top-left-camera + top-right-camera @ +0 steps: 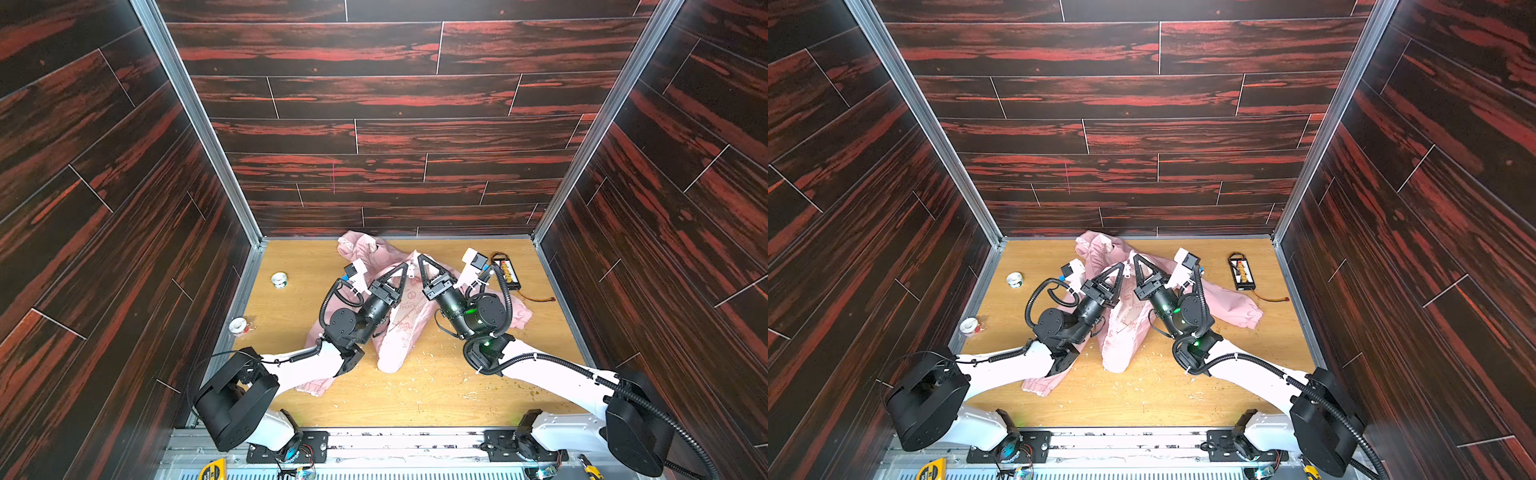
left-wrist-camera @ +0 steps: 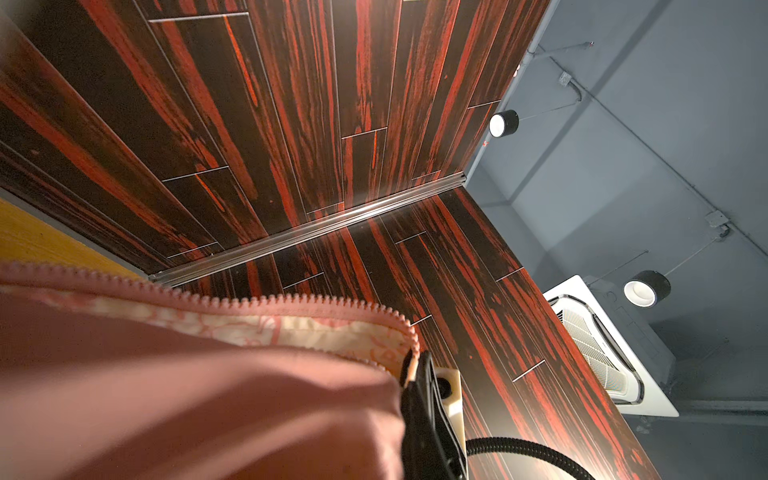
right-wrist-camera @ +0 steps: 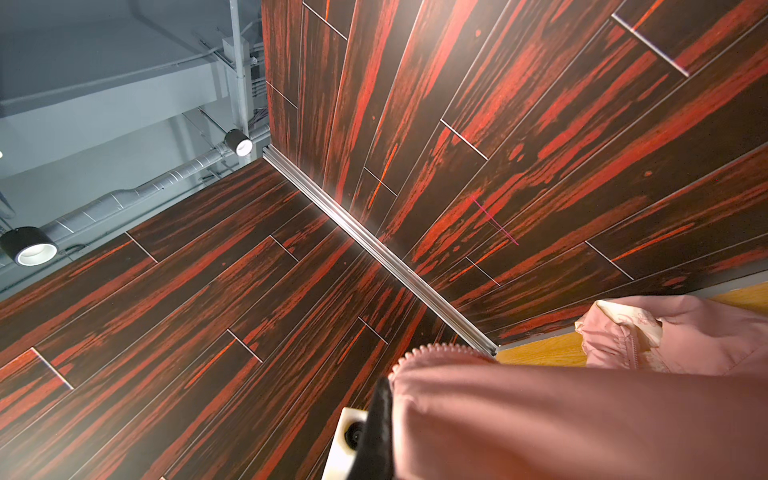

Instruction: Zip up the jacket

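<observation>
Top view | jacket heaped mid worktop, reaching its back edge | left gripper, right gripper each clenched on a zipper edge | judgement: hold both edges taut, align ends before seating.

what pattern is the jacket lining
The jacket lining is cream with a pink print; clearest in the left wrist view.

Left arm & right arm: glossy white link shells btwn black cylindrical joint housings, black ribbed cable conduit looped alongside, cinched w/ white zip ties; green LEDs glowed on R arm's motor housings. Left gripper & right gripper had black open-frame triangular fingers, each w/ a white wrist-cam bracket carrying a small black cam. Bases were on black plates w/ visible screw heads, fixed to an alu rail.
</observation>
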`<act>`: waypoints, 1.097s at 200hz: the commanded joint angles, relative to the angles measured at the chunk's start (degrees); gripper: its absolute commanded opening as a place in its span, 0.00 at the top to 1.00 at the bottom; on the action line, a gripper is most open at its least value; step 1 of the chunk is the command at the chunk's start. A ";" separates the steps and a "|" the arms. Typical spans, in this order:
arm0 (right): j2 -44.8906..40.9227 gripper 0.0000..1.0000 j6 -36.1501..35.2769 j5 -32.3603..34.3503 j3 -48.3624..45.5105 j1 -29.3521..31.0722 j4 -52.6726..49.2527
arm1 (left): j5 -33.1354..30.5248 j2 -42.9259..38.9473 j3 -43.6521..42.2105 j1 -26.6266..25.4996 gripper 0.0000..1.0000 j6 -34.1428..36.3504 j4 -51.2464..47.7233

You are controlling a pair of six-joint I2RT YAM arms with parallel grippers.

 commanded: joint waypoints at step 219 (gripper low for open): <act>-0.78 1.00 1.50 -0.83 0.35 0.49 2.26 | 0.83 -1.50 3.22 -0.60 1.00 -0.20 3.15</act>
